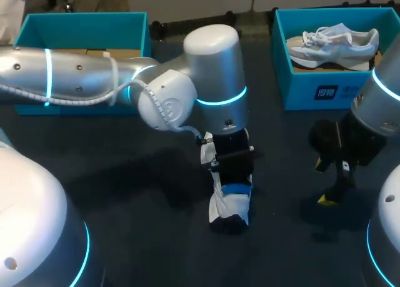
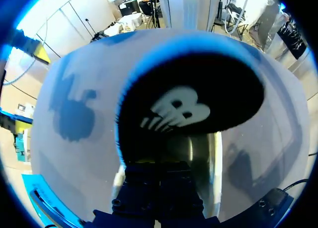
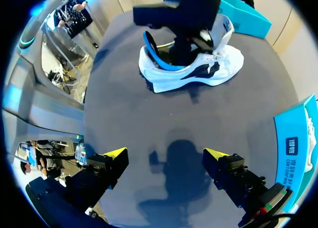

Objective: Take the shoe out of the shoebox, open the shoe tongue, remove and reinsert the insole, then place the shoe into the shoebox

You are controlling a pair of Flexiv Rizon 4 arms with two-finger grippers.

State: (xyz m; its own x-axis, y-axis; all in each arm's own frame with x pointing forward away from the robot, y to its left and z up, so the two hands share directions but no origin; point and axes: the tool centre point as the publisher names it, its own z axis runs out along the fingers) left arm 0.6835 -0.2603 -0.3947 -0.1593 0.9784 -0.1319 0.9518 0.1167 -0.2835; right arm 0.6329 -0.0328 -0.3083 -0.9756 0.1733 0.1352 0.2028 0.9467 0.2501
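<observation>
A white, black and blue shoe (image 1: 228, 206) lies on the dark table near the middle, its heel toward the front edge. My left gripper (image 1: 232, 169) reaches down into its opening and is shut on the insole (image 2: 191, 101), black on top with a white logo. In the right wrist view the insole's blue edge (image 3: 153, 51) sticks up out of the shoe (image 3: 208, 69) at the heel. My right gripper (image 1: 325, 182) hovers open and empty to the shoe's right, with bare table ahead of its yellow fingertips (image 3: 115, 153). The teal shoebox (image 1: 325, 90) stands at the back right.
A grey and white shoe (image 1: 334, 43) lies inside the back-right shoebox. A second teal box (image 1: 81, 27) stands at the back left, behind my left arm (image 1: 75, 77). The shoebox's printed wall (image 3: 293, 148) is close beside my right gripper.
</observation>
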